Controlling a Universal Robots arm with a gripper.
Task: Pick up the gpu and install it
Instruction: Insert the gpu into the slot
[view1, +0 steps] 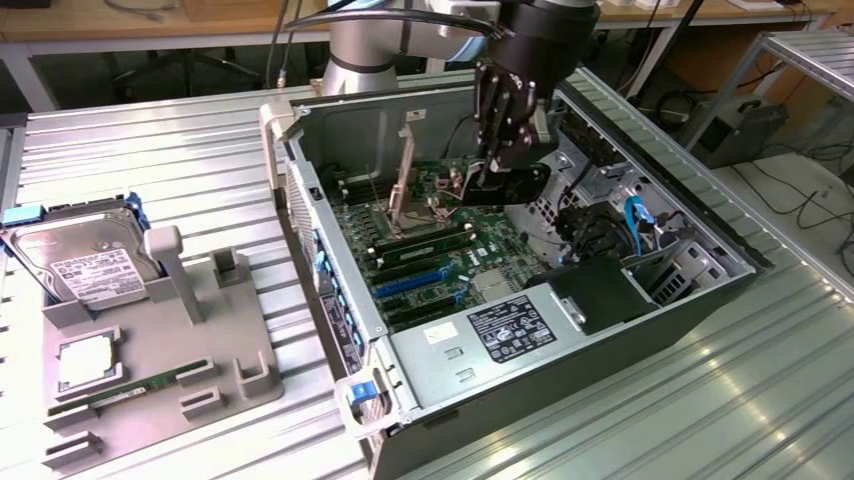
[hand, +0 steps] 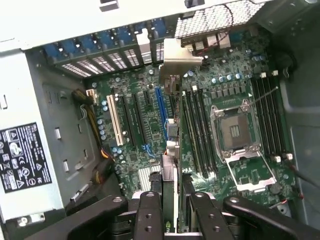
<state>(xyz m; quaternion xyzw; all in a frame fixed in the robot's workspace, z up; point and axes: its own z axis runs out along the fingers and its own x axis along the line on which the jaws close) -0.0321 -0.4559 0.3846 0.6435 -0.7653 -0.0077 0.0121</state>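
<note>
My gripper (view1: 505, 150) reaches down into the open computer case (view1: 334, 300) and is shut on the gpu (view1: 518, 185), a black card held on edge above the motherboard (view1: 441, 250). In the wrist view the gpu (hand: 169, 172) runs edge-on from between my black fingers (hand: 150, 212) toward the case's rear wall. Its silver bracket (hand: 179, 57) is at the far end. The card hangs over the expansion slots, near the blue slot (hand: 161, 107). Whether it touches a slot is hidden.
The CPU socket (hand: 235, 130) stands open with its lever (view1: 402, 180) raised. A power supply (view1: 514, 330) sits at the case's near end. On the exterior view's left, a grey fixture (view1: 160, 375) holds a hard drive (view1: 87, 265) and a green memory stick (view1: 127, 390).
</note>
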